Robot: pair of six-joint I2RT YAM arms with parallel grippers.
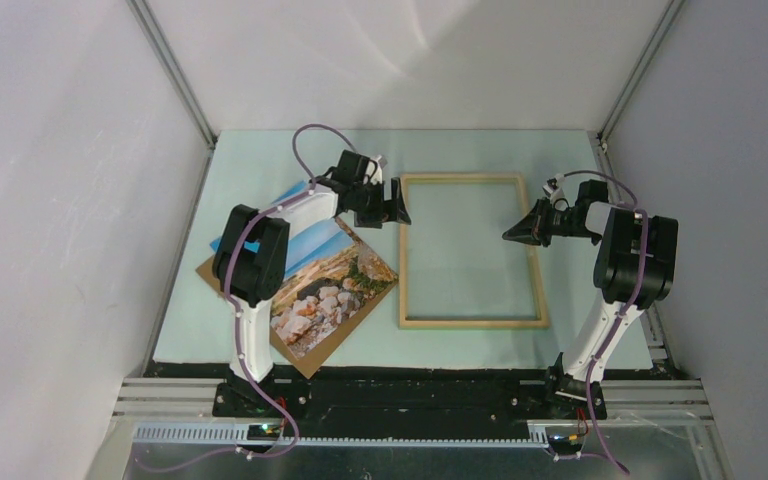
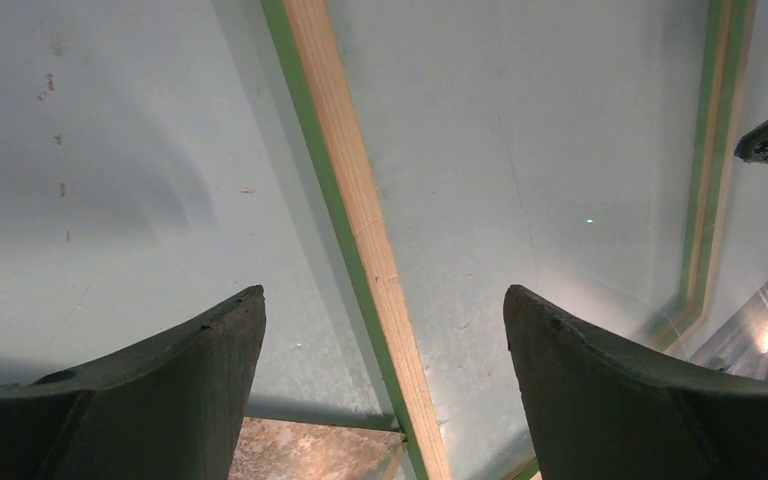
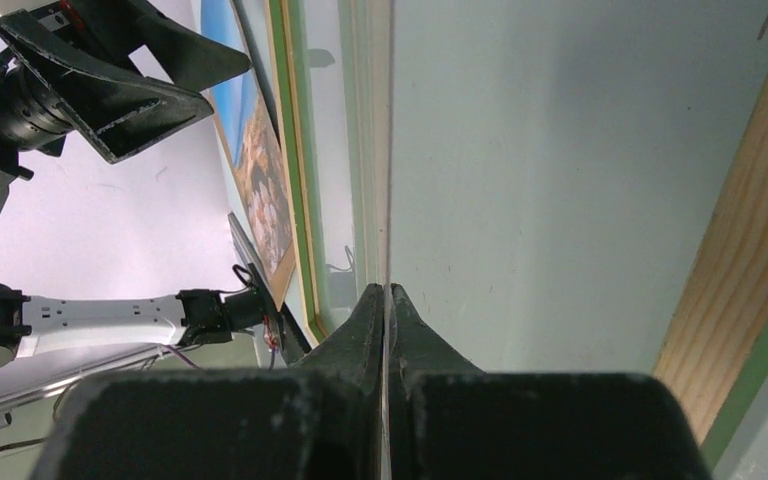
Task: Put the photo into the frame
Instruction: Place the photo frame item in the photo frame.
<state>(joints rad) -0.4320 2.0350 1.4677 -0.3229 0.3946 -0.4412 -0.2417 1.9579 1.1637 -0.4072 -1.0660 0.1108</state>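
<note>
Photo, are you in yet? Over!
Left gripper open over thin green-and-wood rectangular frame. Right gripper shut. Rectangular landscape photo flat outside it, partly under left arm.

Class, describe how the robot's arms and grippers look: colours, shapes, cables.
The left arm and right arm share white links and bulky black joint housings, with a purple cable along each. The left gripper and right gripper have black, wedge-shaped fingers tapering to points.

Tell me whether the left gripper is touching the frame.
Apart. Left wrist view: the open left gripper straddles the frame rail, table showing either side.
</note>
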